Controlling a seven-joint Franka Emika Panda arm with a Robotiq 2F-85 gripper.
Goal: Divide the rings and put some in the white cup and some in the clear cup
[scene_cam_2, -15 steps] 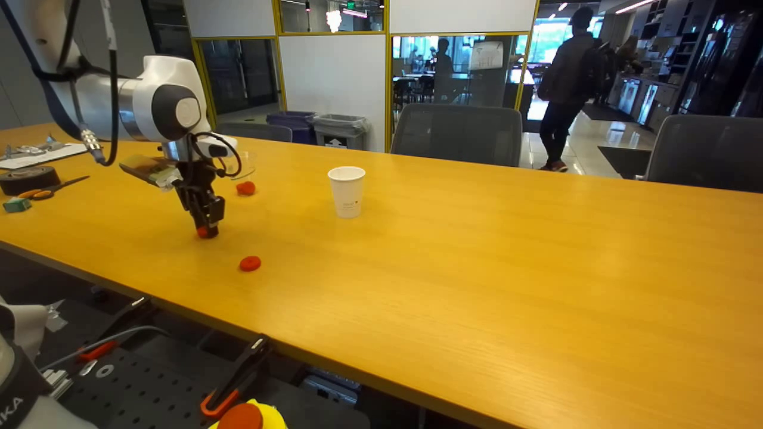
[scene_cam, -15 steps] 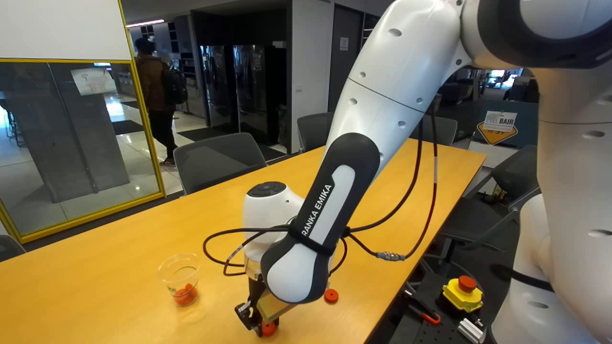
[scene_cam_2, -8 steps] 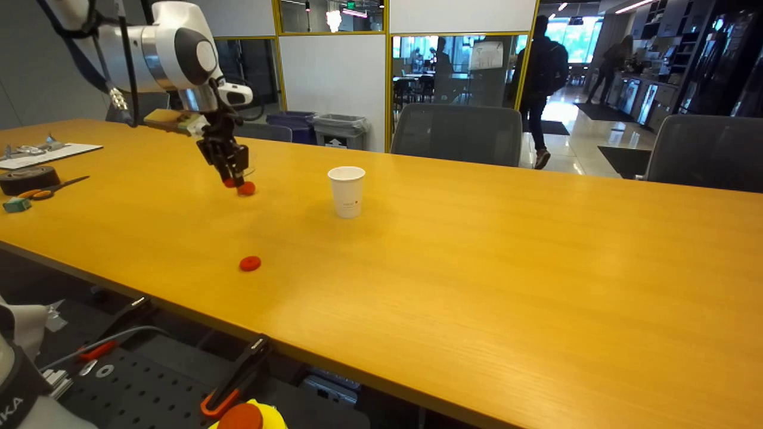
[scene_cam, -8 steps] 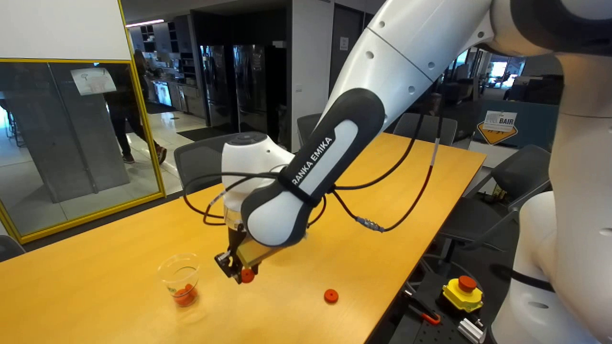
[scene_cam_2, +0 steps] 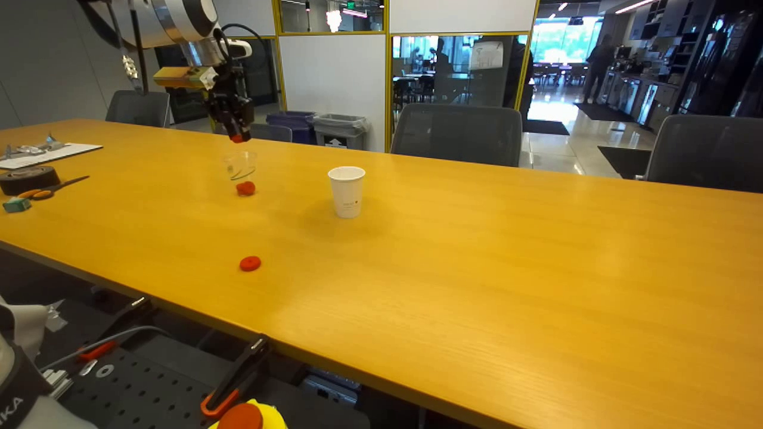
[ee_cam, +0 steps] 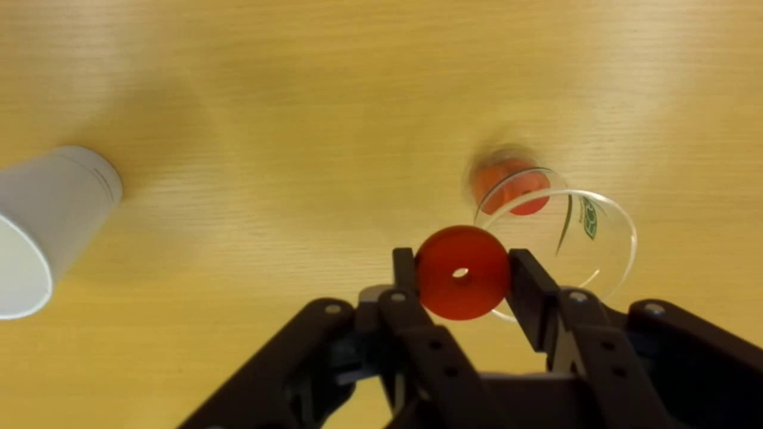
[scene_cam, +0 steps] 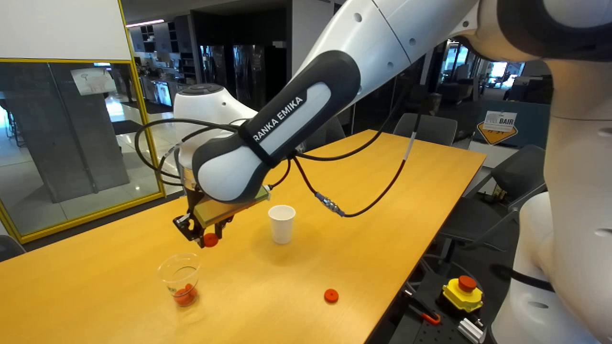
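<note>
A red ring (ee_cam: 465, 301) is pinched by the claw (scene_cam: 210, 237) above the counter (scene_cam_2: 506, 286)

In an exterior view, nearest of all, a red button on a yellow base (scene_cam_2: 241, 417) is partly in view; an orange-and-black clamp (scene_cam_2: 238, 372) is seen just beyond it. On the near left of the counter, a loose ring (scene_cam_2: 250, 263) is laid flat, well apart from the things beyond. Farther off and to its right, the white cup (scene_cam_2: 347, 196) is stood upright; its floor is hidden. At the left end, a green block (scene_cam_2: 16, 205), scissors (scene_cam_2: 45, 194) and black tape (scene_cam_2: 30, 183) are grouped together. A little farther than the white cup, and left of it, the clear cup (scene_cam_2: 241, 164) is stood upright too, with reddish rings (scene_cam_2: 245, 188) gathered at its bottom; their number cannot be told. Above and near the clear cup, the red ring is squeezed at its edge between the two fingertips (ee_cam: 404, 271) of the claw. It is not centred over the cup's mouth. Past the counter, a dark mesh chair (scene_cam_2: 458, 134) is seen, with bins (scene_cam_2: 341, 131) farther left.
</note>
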